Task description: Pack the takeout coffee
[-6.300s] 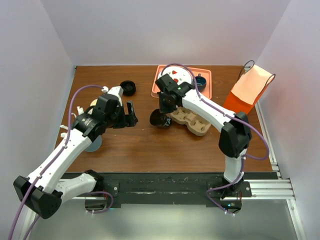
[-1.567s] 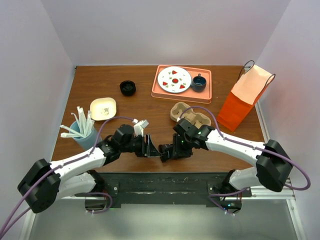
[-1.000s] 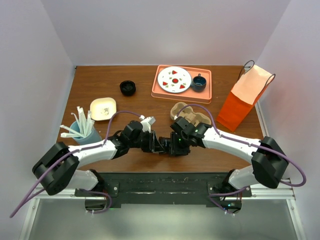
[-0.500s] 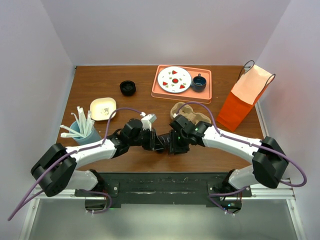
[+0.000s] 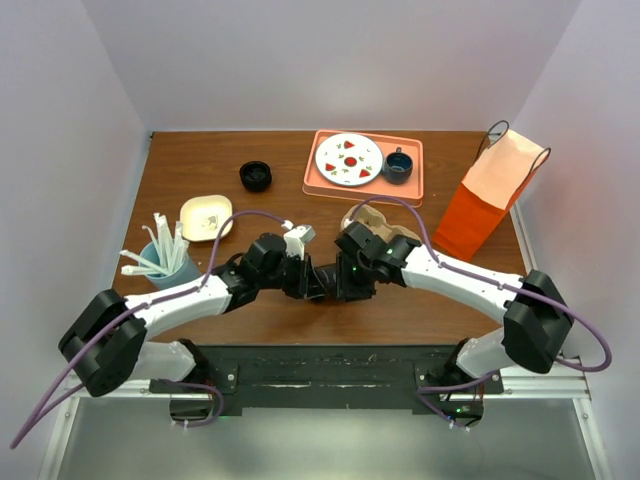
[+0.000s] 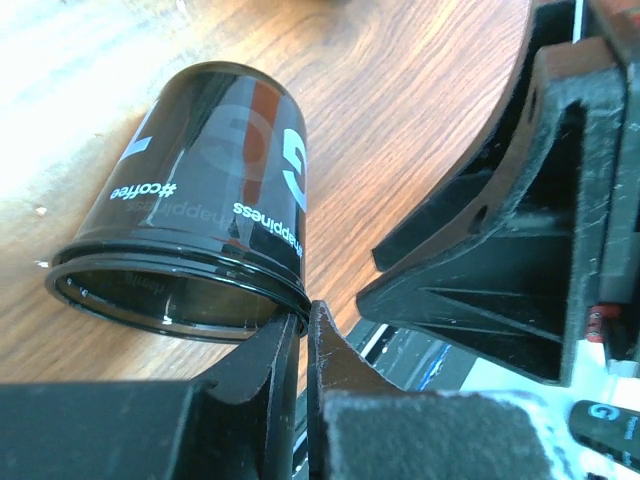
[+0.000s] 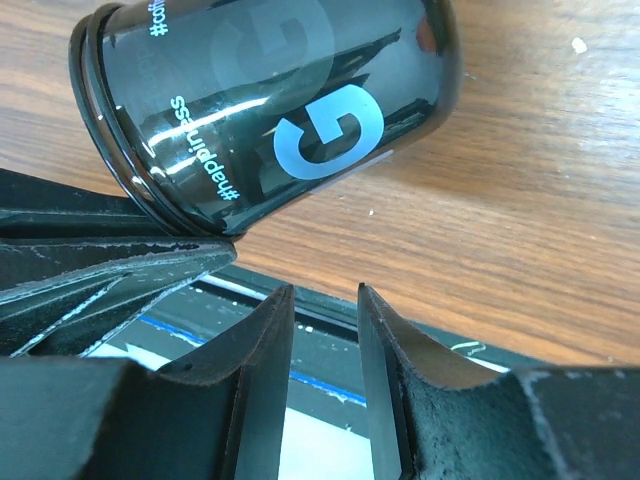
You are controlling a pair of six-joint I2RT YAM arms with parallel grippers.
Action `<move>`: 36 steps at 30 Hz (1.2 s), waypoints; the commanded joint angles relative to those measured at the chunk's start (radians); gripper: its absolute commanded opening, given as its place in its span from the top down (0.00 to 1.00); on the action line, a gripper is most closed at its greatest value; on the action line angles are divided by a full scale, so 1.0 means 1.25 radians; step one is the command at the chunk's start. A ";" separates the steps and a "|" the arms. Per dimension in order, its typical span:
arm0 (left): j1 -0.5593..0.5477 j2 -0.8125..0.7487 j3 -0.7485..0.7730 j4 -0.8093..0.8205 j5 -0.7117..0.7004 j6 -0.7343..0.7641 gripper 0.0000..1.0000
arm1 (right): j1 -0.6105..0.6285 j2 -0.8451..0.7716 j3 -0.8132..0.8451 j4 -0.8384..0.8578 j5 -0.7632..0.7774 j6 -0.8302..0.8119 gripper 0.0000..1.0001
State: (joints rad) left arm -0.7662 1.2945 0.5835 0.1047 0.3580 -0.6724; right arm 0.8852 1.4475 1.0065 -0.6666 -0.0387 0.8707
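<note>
The takeout coffee [image 6: 215, 190] is a glossy black cup with pale lettering and no lid on it. It is held on its side above the wooden table, also seen in the right wrist view [image 7: 280, 90]. My left gripper [image 6: 303, 315] is shut on the cup's open rim, which is pinched at its fingertips. My right gripper [image 7: 322, 292] stands open just below the cup, with nothing between its fingers. In the top view both grippers meet near the table's front edge, left [image 5: 316, 281] and right [image 5: 342, 284], and they hide the cup.
A cardboard cup carrier [image 5: 388, 228] sits just behind the right arm. An orange paper bag [image 5: 490, 195] stands at the right. A pink tray [image 5: 410, 190] at the back holds a plate [image 5: 349, 158] and a blue mug [image 5: 398, 165]. A black lid [image 5: 256, 176], a white bowl [image 5: 206, 216] and a cup of stirrers [image 5: 165, 260] stand at the left.
My left gripper has moved right to meet the right one and narrowed its jaws onto the cup's rim. Both grippers have moved toward the front edge.
</note>
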 commanded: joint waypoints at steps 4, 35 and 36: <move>-0.002 -0.118 0.065 -0.083 -0.026 0.127 1.00 | 0.004 -0.045 0.125 0.002 0.052 -0.014 0.64; -0.003 -0.112 0.138 -0.164 0.030 0.162 1.00 | 0.005 0.009 0.169 0.055 0.074 -0.068 0.69; -0.002 -0.110 0.131 -0.160 0.028 0.165 1.00 | 0.004 0.008 0.169 0.051 0.079 -0.069 0.69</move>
State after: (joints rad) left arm -0.7658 1.1572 0.7200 -0.1833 0.3519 -0.4782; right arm 0.8852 1.4593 1.1797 -0.6239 0.0380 0.8062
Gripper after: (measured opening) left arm 0.098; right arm 0.302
